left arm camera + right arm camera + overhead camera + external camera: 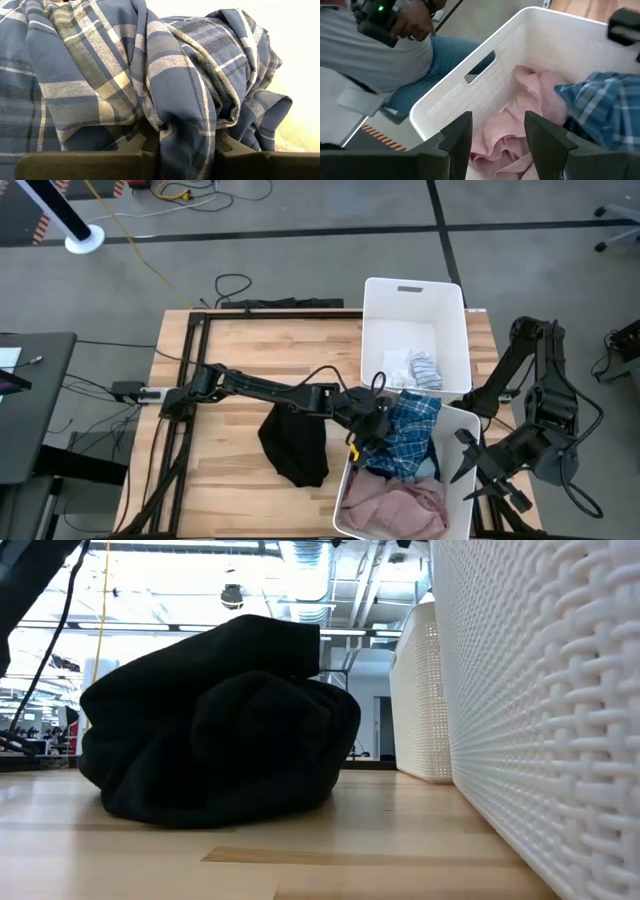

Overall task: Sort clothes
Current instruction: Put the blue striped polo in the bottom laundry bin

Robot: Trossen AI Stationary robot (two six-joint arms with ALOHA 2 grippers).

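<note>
The left gripper (372,420) reaches across the table (230,370) from the left and sits at the rim of the near bin (462,480), clenched on a fold of the blue plaid shirt (410,435); in the left wrist view the shirt (150,75) fills almost the whole picture, and a bunched pleat of it is pinched between the two dark fingers (135,145). The shirt hangs over the upper part of that bin, above dark and light-blue clothes and beyond the pink garment (395,500), which lies in the bin's near part. The right wrist view shows the same bin (460,95) from its outer side, with the pink garment (520,120) crumpled inside and the plaid shirt (600,110) beside it. The black garment (295,445) lies in a heap on the bare wood just left of the near bin, apart from it; the low view shows it as a rounded dark mound (215,725) resting on the tabletop. The far bin (415,305) holds small white and striped socks (415,368) near its near wall. The right gripper (478,465) waits over the right rim of the near bin, its fingers (457,135) spread apart and grasping nothing. Beyond the bin, a seated person (395,45) holds a dark device.
</note>
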